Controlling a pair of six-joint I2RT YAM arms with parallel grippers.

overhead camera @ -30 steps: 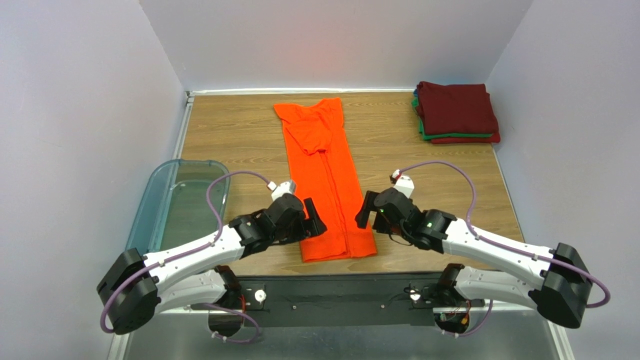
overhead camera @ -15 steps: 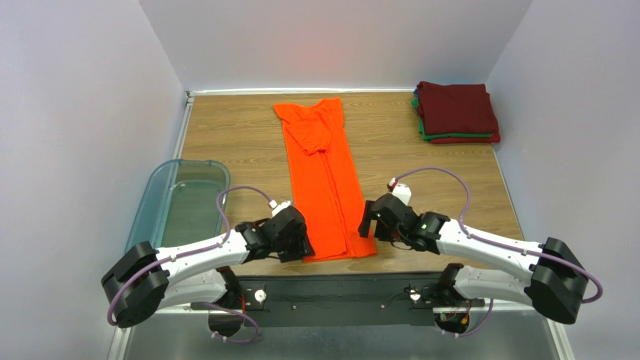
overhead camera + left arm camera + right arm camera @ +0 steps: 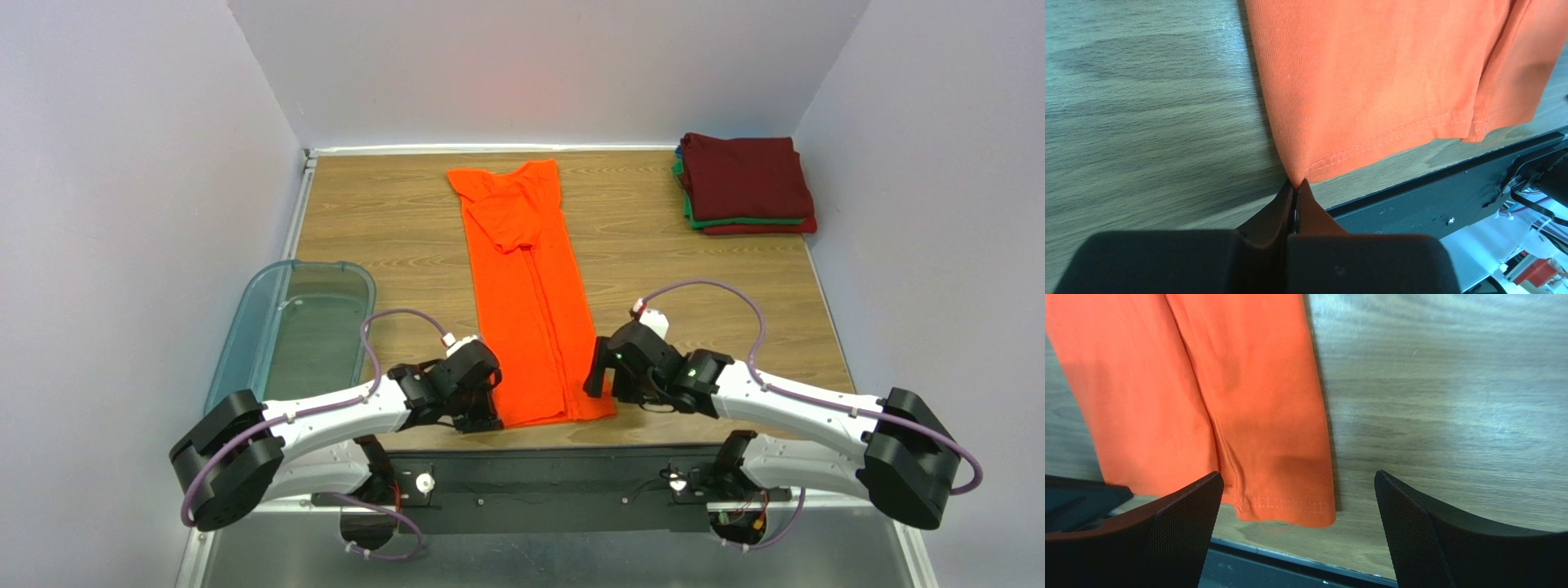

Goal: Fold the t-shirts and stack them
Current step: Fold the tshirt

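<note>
My left gripper [image 3: 1295,187] is pinched on the near left hem corner of the orange shirt [image 3: 530,294]. My right gripper [image 3: 1295,478] hangs spread over the right corner. The shirt lies mid-table as a long strip. Crosswise folds remain, then stacking on the folded pile [image 3: 745,184].

Table [image 3: 393,233]: wood-grain top, lit evenly.
Orange t-shirt [image 3: 534,306]: lies flat down the middle as a long narrow strip with its sides folded in, collar end far, hem near (just short of the table's near edge).
Folded stack [image 3: 745,181]: far right corner, maroon on top, green and red edges showing beneath.
Bin [image 3: 288,337]: translucent blue-grey, at the near left edge.
</note>
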